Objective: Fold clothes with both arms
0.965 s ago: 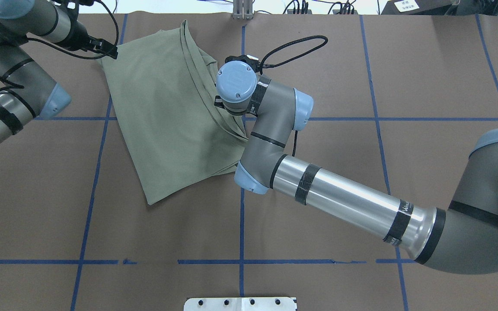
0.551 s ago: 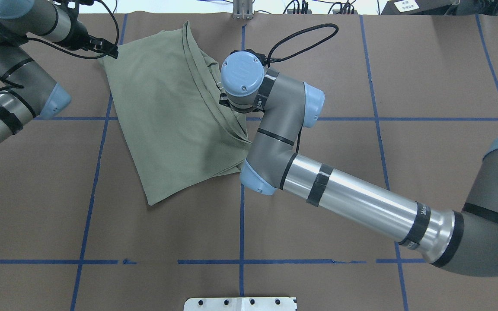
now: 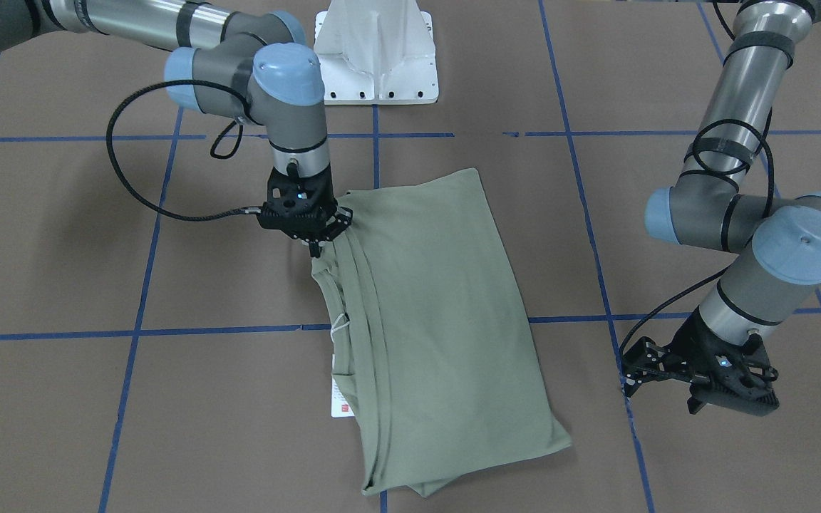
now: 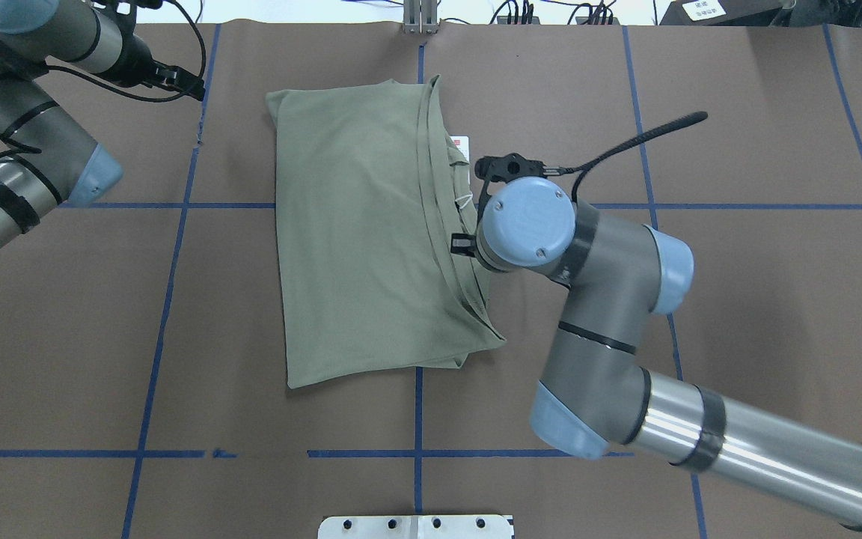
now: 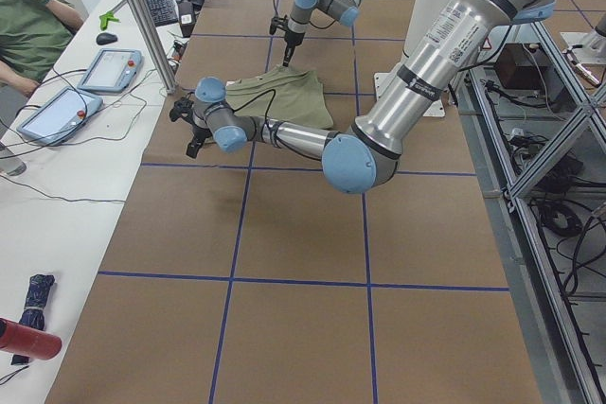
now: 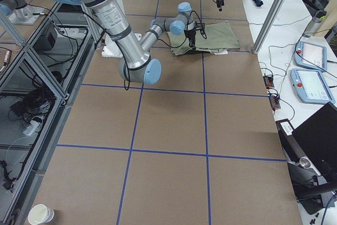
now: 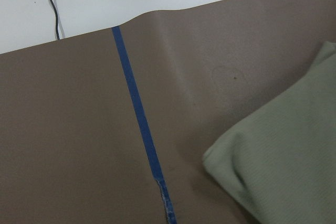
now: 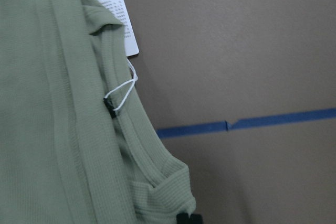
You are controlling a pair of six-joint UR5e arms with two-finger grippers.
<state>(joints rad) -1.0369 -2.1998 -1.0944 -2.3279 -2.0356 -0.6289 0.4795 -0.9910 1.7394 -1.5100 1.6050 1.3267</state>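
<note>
The sage-green shirt (image 4: 356, 224) lies folded on the brown table, neck edge and white hang tag (image 4: 461, 142) on its right side. My right gripper (image 3: 316, 248) is shut on the shirt's edge near the neck. The overhead view hides it under the wrist; the right wrist view shows the shirt (image 8: 47, 103), the tag (image 8: 116, 17) and black fingertips (image 8: 189, 217) at the bottom edge. My left gripper (image 3: 731, 402) looks open and empty, hovering apart from the shirt. It is at the far left in the overhead view (image 4: 188, 84). The left wrist view shows only a shirt corner (image 7: 294, 166).
Blue tape lines (image 4: 416, 453) cross the brown table cover. The white pedestal base (image 3: 376, 53) stands at the robot's side. A metal post (image 4: 420, 19) stands at the far edge. An operator (image 5: 33, 21) and tablets (image 5: 109, 68) are at a white side table.
My right gripper has dragged the shirt rightward and toward the robot, turning it squarer to the tape lines. The shirt's far corner has moved away from the left gripper, which stayed still.
</note>
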